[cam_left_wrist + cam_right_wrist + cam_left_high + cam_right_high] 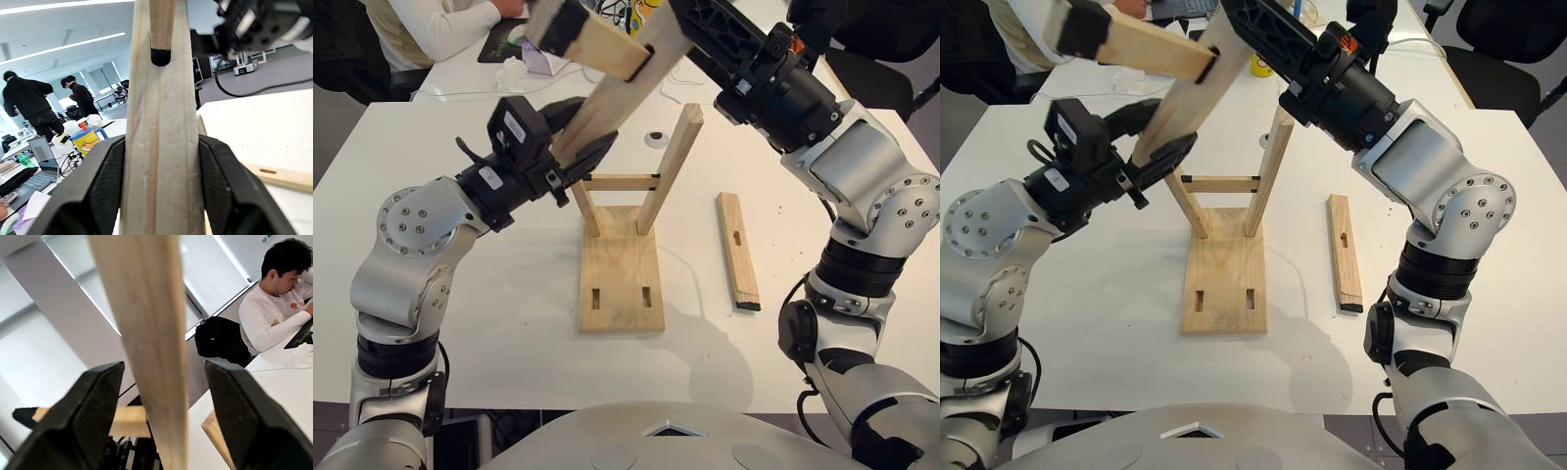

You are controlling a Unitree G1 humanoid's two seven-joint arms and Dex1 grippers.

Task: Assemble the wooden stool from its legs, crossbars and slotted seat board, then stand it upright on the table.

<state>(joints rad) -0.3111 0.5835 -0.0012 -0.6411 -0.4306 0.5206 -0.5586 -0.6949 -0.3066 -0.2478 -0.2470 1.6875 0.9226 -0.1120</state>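
Over the far end of the seat board [622,284], a single leg with a crossbar in it hangs tilted. The left gripper [587,125] clamps it tight, and the right gripper [161,374] straddles it with fingers apart. The next move likely means the right gripper closing on it and the left letting go.

Seat board [622,284] flat with leg frame [625,182] upright; single leg with crossbar aloft; loose leg [738,250] beside.

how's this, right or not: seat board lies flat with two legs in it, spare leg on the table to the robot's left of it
Not quite: the spare leg lies to the robot's right of the seat board, as the left eye view shows. The rest holds: board flat, two legs in it.
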